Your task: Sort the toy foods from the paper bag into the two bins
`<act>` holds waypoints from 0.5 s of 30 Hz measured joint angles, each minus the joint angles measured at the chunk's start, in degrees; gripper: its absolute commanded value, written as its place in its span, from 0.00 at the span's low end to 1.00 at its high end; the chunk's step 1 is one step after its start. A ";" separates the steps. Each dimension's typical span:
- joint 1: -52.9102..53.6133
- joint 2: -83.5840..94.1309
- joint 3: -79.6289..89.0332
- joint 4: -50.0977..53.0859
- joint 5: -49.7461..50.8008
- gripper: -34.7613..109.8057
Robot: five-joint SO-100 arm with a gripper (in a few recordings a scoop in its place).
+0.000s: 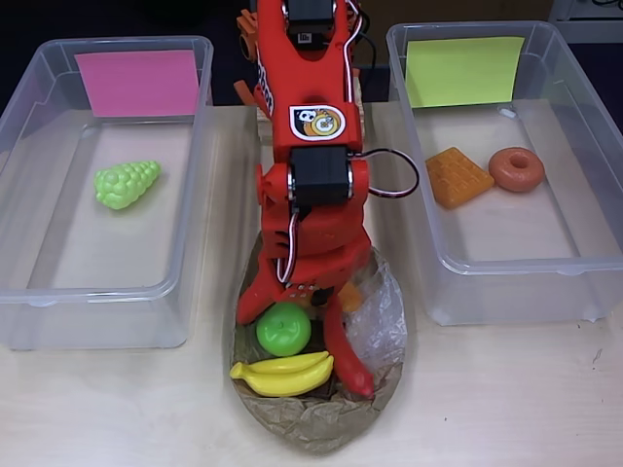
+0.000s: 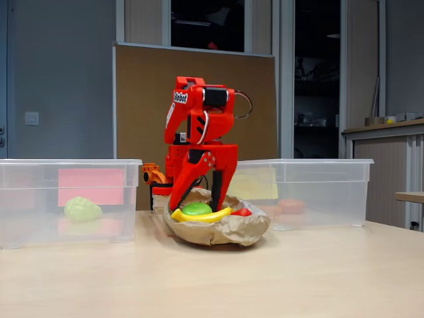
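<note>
Spread apart inside one paper bag (image 1: 321, 413) at 6 o'clock overhead, the gripper (image 1: 297, 336) is seen straddling one green apple (image 1: 283, 329); one banana (image 1: 282, 376) lies beside. Two bins are seen: one grapes (image 1: 127, 183) in the pink-labelled bin (image 1: 29, 146) at 9 o'clock, one waffle (image 1: 458, 177) and one donut (image 1: 516, 168) in the yellow-labelled bin (image 1: 584, 117) at 3 o'clock. Fixed view: bag (image 2: 225, 232) centred on the counter (image 2: 298, 278).

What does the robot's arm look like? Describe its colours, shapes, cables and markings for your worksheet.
The arm is bright orange-red plastic with blocky black motors set at its joints. A white sticker with a round cartoon logo sits on its upper link, and thin black and white cables loop beside it. The gripper has two tapering orange-red fingers.
</note>
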 measured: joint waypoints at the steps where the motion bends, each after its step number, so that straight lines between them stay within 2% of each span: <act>1: 0.18 0.09 0.26 -0.09 -0.53 0.53; 15: 1.41 -5.27 -8.53 0.62 -5.80 0.51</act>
